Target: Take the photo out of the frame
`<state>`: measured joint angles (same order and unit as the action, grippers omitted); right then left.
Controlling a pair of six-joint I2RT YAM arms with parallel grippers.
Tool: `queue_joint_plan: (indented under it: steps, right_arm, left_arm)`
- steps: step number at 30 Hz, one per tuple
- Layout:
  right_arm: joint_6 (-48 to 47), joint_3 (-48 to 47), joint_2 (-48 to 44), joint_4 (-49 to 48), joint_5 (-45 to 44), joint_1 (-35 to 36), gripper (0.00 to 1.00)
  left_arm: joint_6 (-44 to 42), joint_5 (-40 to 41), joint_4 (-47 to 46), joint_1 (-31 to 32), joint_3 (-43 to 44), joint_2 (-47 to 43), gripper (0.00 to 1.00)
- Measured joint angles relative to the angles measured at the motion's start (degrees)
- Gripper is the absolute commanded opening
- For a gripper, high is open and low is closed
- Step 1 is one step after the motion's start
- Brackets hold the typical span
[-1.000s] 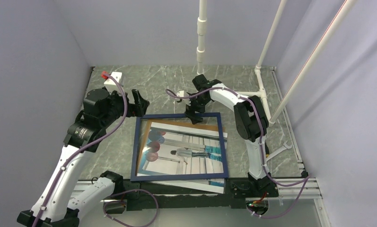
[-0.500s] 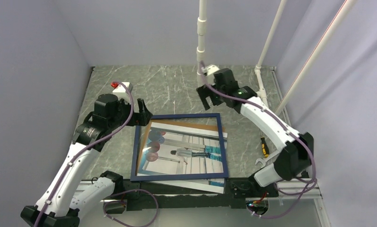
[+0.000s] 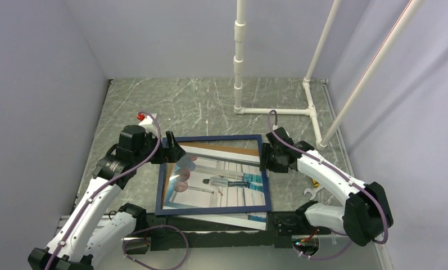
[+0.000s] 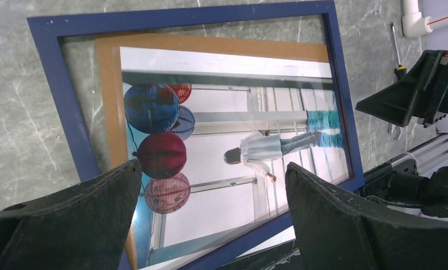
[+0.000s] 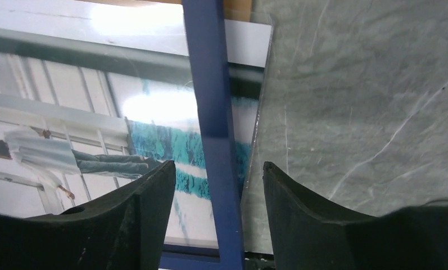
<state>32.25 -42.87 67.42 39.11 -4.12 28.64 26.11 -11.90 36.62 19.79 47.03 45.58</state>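
- The grey marbled counter (image 3: 210, 101) carries everything; a white pipe rig (image 3: 239, 56) stands at its far side.
- The navy picture frame (image 3: 212, 211) lies flat in the middle of the counter, between the two arms, with its glass pane reflecting light.
- The photo (image 3: 227, 180) lies under the frame and askew to it. Its white edge sticks out past the frame's right and near rails, and a strip of its brown hardboard back shows inside the far and left rails. The print faces up, showing a figure and red and blue balls.
- The left gripper (image 4: 213, 174) hovers at the frame's far-left corner, its jaws spread wide and holding nothing.
- The right gripper (image 5: 218, 169) straddles the frame's right rail, one finger over the glass and the other over the counter. The jaws are partly apart, with a gap on each side of the rail. I cannot tell whether the tips reach the surface below.
- What looks like a screwdriver (image 4: 395, 45) lies on the counter to the right of the frame.
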Motion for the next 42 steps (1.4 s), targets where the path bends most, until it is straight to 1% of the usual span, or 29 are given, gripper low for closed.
queue_joint_plan:
  steps: [2, 4, 5, 8, 15, 20, 23, 25, 31, 37, 42]
  right_arm:
    - [1.4, 0.7, 0.9, 0.2, 0.0, 0.0, 0.51]
    - [2.2, 0.8, 1.8, 0.1, 0.0, 0.0, 0.43]
    - [2.4, 0.8, 2.2, -0.1, 0.0, 0.0, 0.4]
    - [2.4, 0.9, 3.1, -0.7, -0.2, 0.3, 0.39]
    - [2.5, 1.1, 8.7, -2.3, -1.4, 2.4, 0.41]
    - [2.8, 1.1, 12.7, -3.3, -3.4, 4.9, 0.27]
    - [2.7, 0.9, 13.0, -3.4, -5.1, 6.4, 0.13]
    - [2.8, 0.7, 13.2, -3.3, -6.0, 7.2, 0.01]
    - [3.4, -2.3, 14.7, -0.6, -6.0, 7.7, 0.0]
    - [3.7, -9.8, 15.5, 5.1, -5.2, 7.8, 0.0]
    - [7.1, -15.4, 21.0, 5.3, -1.1, 7.8, 0.0]
  left_arm:
    - [0.7, -0.5, -0.2, 0.0, -1.2, -1.0, 0.99]
    - [1.2, -0.7, -0.2, 0.0, -2.2, -2.0, 1.0]
    - [1.6, -0.8, -0.2, 0.0, -2.5, -2.4, 1.0]
    - [2.1, -0.8, -0.2, 0.0, -3.2, -3.4, 0.99]
    - [2.8, -0.9, -0.3, 0.0, -3.7, -5.0, 0.99]
    - [3.3, -0.9, -0.3, 0.0, -3.7, -5.0, 1.0]
    - [3.3, -0.9, -0.3, 0.0, -3.7, -5.0, 0.99]
    - [3.5, -0.9, -0.3, 0.0, -3.8, -5.3, 0.99]
    - [3.5, -0.9, 0.3, 0.0, -3.8, -6.0, 0.99]
    - [3.5, -0.9, 1.6, 0.0, -3.8, -6.5, 1.0]
    - [3.5, -0.7, 2.6, 0.0, -2.9, -7.1, 1.0]
